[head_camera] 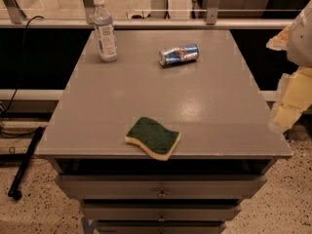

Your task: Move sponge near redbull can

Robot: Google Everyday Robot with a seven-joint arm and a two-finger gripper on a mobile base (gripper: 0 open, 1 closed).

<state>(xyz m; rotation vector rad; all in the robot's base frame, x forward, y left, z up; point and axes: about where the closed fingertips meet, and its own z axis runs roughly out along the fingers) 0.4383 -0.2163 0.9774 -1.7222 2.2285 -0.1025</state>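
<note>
The sponge, dark green on top over pale yellow foam, lies flat near the front edge of the grey table top. The redbull can, blue and silver, lies on its side at the back of the table, right of centre. My gripper, with pale yellow pads, hangs at the right edge of the view, beyond the table's right side and well away from both the sponge and the can. It holds nothing.
A clear water bottle with a white cap stands upright at the back left of the table. Drawers sit under the top. A rail runs behind the table. A black pole lies on the floor at left.
</note>
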